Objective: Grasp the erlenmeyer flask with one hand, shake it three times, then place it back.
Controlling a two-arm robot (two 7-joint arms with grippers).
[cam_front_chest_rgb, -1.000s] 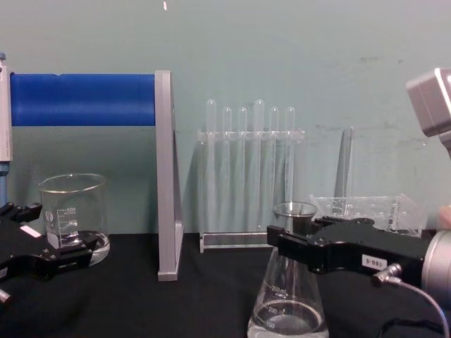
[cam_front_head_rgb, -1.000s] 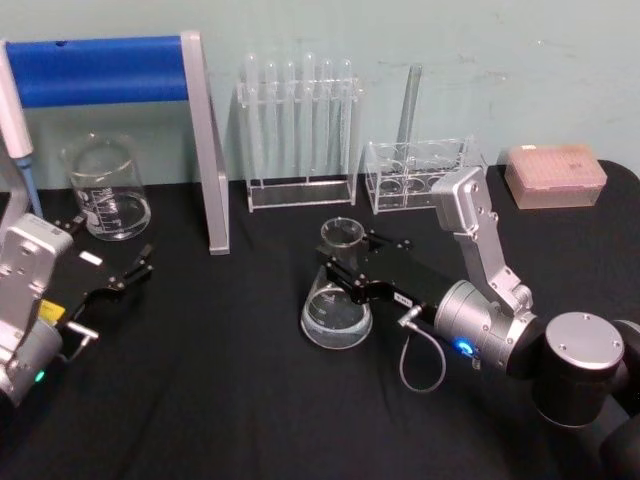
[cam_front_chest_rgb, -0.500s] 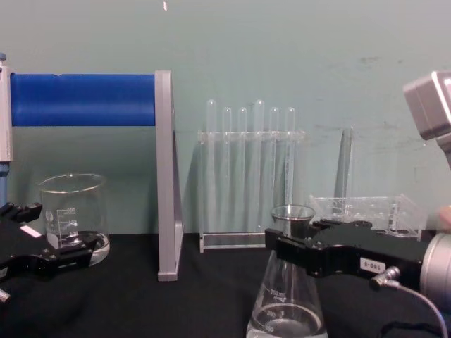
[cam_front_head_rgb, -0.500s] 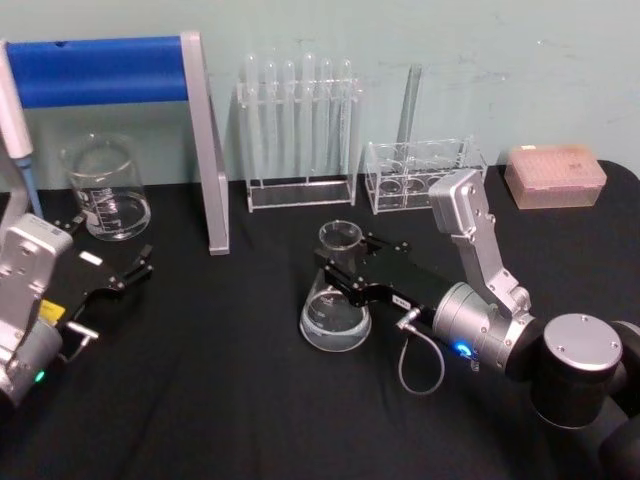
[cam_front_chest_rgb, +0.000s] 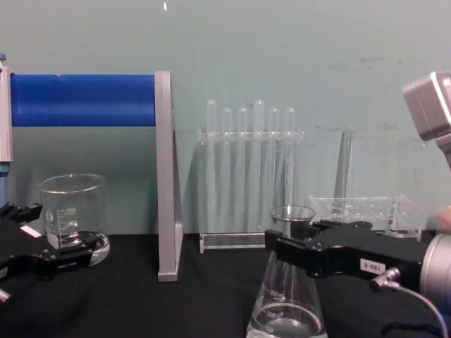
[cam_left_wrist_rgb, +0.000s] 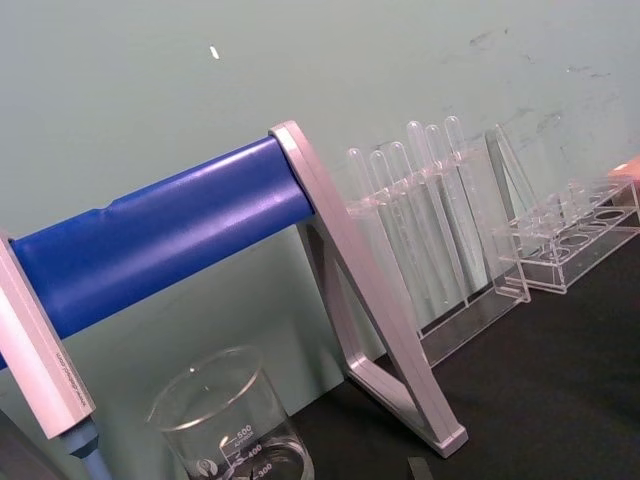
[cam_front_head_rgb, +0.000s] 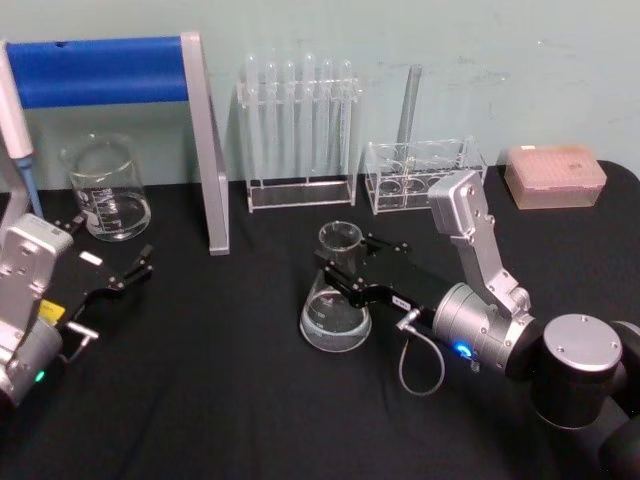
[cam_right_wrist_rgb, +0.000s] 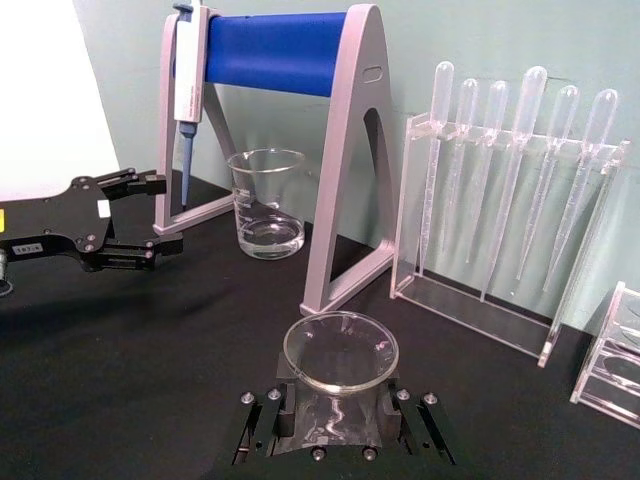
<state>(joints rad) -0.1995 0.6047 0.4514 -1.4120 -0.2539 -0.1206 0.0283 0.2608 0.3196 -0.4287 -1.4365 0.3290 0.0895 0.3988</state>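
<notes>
The right gripper [cam_front_head_rgb: 343,268] is clamped on the erlenmeyer flask's [cam_front_head_rgb: 335,300] neck mid-bench; the left gripper [cam_front_head_rgb: 115,270] rests spread near the bench's left edge.

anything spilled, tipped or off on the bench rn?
Nothing stands out. The erlenmeyer flask stands upright on the black table with its liquid inside, the right gripper closed around its neck. The beaker and test tube rack are upright; the left gripper rests aside.

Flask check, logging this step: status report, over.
Right gripper shut on flask neck; flask on table. Left gripper open, parked near beaker. Nothing in the way.
</notes>
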